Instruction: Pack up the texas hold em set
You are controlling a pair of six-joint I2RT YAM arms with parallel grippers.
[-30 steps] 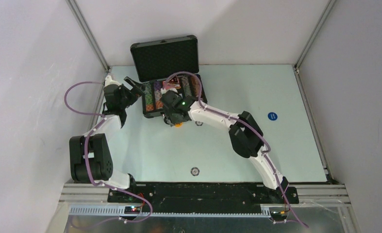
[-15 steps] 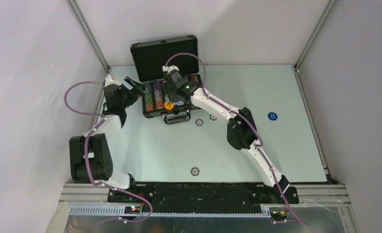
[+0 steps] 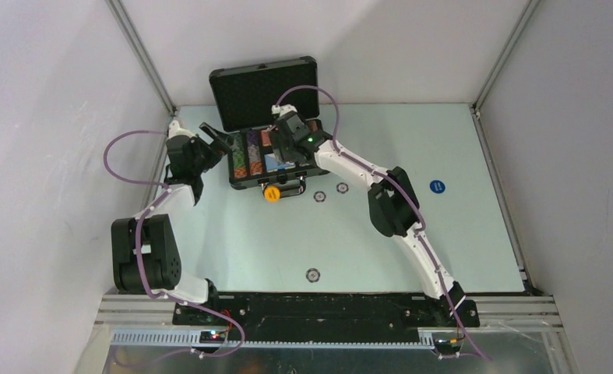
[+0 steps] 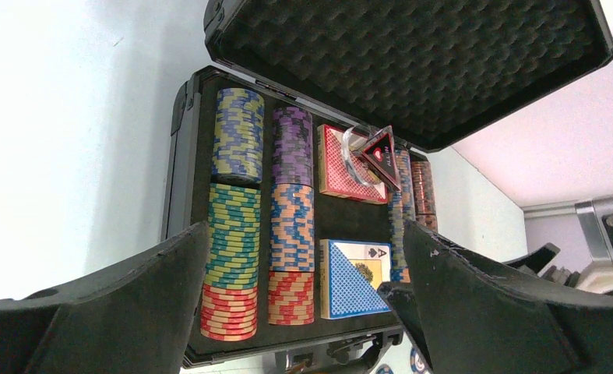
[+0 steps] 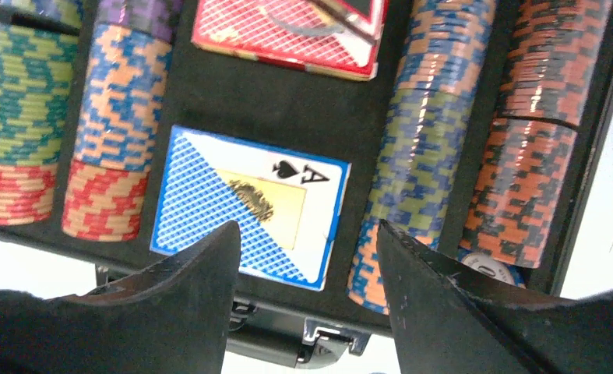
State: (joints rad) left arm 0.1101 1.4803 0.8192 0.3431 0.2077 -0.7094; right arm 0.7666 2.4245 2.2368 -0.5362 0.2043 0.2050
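Note:
The black briefcase [image 3: 243,185] lies open at the table's back, its foam lid [image 3: 265,92] upright. Rows of multicoloured chips [image 4: 233,234] fill it, with a red-patterned deck [image 4: 340,175] and a blue-backed deck [image 5: 248,202]. A dark triangular marker [image 4: 382,153] and a clear button [image 4: 352,149] rest on the red deck. My right gripper [image 3: 281,149] is open and empty above the case's middle, over the blue deck [image 5: 304,234]. My left gripper [image 3: 217,140] is open and empty at the case's left side [image 4: 304,234]. An orange chip [image 3: 272,193] is over the left end of the handle.
Two small round buttons [image 3: 318,196] [image 3: 342,188] lie in front of the case, another [image 3: 312,274] near the front, and a blue one further off at the right. A pale button [image 5: 490,269] sits at the end of the rightmost chip row. Walls close in left, right and back.
My right gripper moved from the case's handle up over the case. The orange chip was at its fingers over the case half a second ago and is now over the case's handle. The left arm is still.

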